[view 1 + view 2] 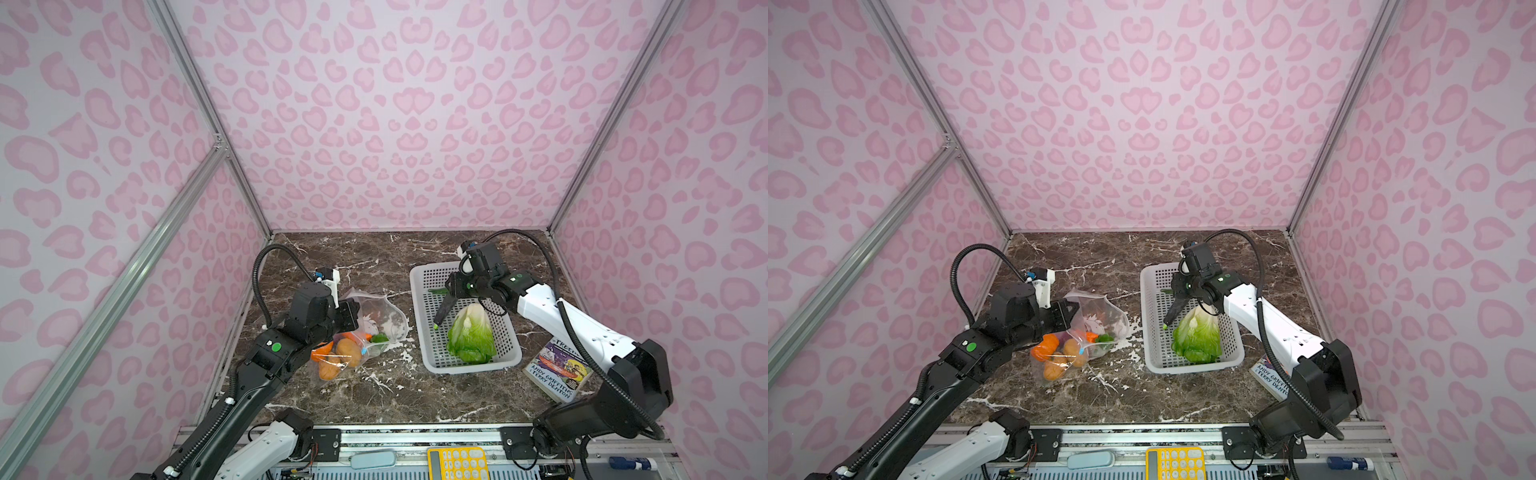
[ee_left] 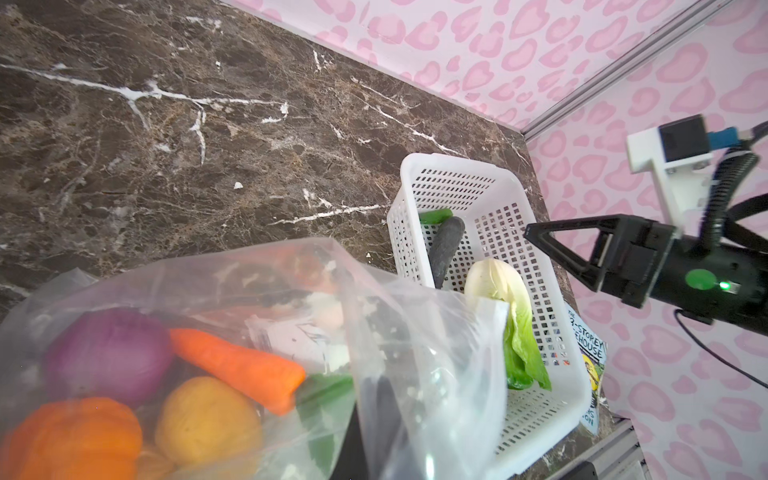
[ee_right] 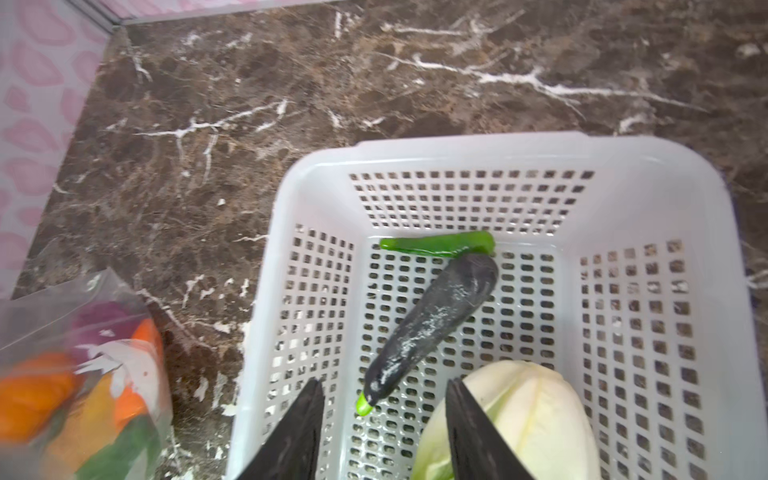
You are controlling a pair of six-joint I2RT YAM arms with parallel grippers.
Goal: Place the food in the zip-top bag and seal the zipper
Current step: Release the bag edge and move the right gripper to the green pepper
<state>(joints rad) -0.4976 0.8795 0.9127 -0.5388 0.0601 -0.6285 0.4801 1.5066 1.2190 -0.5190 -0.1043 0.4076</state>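
Observation:
The clear zip-top bag (image 1: 384, 313) (image 1: 1102, 316) lies at the left with its mouth lifted open. My left gripper (image 1: 353, 313) (image 2: 386, 415) is shut on the mouth edge. Inside the bag are a purple onion (image 2: 108, 353), a carrot (image 2: 241, 365), a potato (image 2: 208, 419) and a pumpkin (image 2: 70, 436). The zipper's blue tab (image 1: 363, 351) shows beside the potatoes. The cabbage (image 1: 471, 336) (image 3: 532, 415) lies in the white basket (image 1: 469, 365). My right gripper (image 1: 451, 291) (image 3: 385, 384) hangs open and empty over the basket, next to the cabbage's white end.
In the basket (image 3: 498, 145) also lie a dark eggplant (image 3: 432, 320) and a green chili (image 3: 440, 243). A book (image 1: 559, 370) lies to the right of the basket. A yellow calculator (image 1: 457, 463) sits on the front rail. Pink walls close three sides.

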